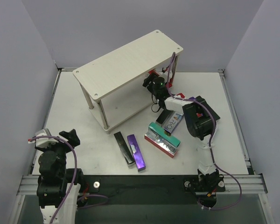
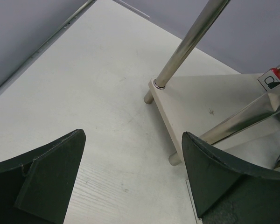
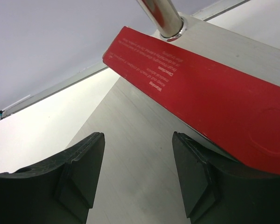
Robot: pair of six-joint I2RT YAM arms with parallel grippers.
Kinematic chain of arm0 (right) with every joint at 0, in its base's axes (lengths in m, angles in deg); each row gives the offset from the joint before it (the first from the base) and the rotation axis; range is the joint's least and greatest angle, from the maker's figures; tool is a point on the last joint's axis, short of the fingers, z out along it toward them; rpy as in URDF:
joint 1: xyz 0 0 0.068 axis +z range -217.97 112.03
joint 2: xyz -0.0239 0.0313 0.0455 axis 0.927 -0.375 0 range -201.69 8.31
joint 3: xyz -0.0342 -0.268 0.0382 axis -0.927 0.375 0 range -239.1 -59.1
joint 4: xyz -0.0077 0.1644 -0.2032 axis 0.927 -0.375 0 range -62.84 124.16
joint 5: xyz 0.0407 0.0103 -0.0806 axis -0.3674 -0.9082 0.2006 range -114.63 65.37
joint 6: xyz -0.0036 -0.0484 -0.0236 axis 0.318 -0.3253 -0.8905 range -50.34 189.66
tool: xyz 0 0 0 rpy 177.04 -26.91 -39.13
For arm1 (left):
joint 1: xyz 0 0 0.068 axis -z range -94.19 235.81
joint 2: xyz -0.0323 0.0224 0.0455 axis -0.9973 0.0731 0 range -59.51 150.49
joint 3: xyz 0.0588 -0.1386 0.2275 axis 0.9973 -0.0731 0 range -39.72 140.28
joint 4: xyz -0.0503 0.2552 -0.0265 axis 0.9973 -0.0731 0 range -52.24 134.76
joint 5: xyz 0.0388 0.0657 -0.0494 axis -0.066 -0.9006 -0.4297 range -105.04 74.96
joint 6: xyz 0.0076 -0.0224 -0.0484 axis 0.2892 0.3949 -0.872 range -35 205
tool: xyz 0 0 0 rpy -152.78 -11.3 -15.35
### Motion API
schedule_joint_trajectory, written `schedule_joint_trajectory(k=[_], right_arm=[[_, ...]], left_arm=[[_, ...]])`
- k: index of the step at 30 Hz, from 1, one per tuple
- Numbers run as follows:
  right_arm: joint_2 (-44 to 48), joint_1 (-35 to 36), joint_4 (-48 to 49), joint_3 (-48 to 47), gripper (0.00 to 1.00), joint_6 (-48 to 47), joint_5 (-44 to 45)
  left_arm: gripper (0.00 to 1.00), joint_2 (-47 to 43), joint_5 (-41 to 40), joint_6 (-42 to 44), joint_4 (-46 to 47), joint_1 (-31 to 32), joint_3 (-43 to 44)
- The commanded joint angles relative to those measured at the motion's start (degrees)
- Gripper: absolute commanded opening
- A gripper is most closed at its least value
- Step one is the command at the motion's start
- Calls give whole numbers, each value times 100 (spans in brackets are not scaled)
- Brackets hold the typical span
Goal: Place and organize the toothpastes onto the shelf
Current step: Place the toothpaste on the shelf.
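The shelf (image 1: pixel 130 56) stands at the back of the table, its two pale boards joined by metal rods. A red toothpaste (image 3: pixel 210 93) lies on its lower board (image 3: pixel 130 140) against a rod, just right of my right gripper (image 3: pixel 137 172). That gripper is open with only bare board between its fingers. From above, the right gripper (image 1: pixel 148 84) reaches under the shelf's right end beside the red toothpaste (image 1: pixel 153 73). On the table lie a black toothpaste (image 1: pixel 123 148), a purple one (image 1: pixel 136 152), a teal one stacked on red (image 1: pixel 163 139) and another black one (image 1: pixel 170 120). My left gripper (image 1: pixel 70 135) hovers open at the near left.
In the left wrist view, the left gripper (image 2: pixel 133 172) faces the shelf's near corner (image 2: pixel 200 102) and its rod legs (image 2: pixel 186 46) across bare table. Grey walls close in the table on the left, back and right. The right arm's purple cable loops past the shelf's right end.
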State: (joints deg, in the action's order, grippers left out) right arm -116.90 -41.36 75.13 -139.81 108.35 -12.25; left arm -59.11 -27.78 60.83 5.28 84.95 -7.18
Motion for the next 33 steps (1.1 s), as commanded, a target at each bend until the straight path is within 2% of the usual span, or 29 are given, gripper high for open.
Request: schedule_joint_trajectory(k=[1,6,20,27,33], right_arm=[[-170,-51,113,-331,61,-73,-96],[-258,-68,104,-446,61,-73,-34],[-443,-77,315,-551,77,-319,519],[-285,-77,438,-437,78,-345,90],[119,-68,727,98,80,-319,-446]], left_arm=[[95,-603,95,87,266,-54,7],[95,-585,104,96,275,-54,7],[95,-594,104,96,275,-63,7],[95,-603,113,96,275,-81,7],[95,-656,122,96,283,-107,-1]])
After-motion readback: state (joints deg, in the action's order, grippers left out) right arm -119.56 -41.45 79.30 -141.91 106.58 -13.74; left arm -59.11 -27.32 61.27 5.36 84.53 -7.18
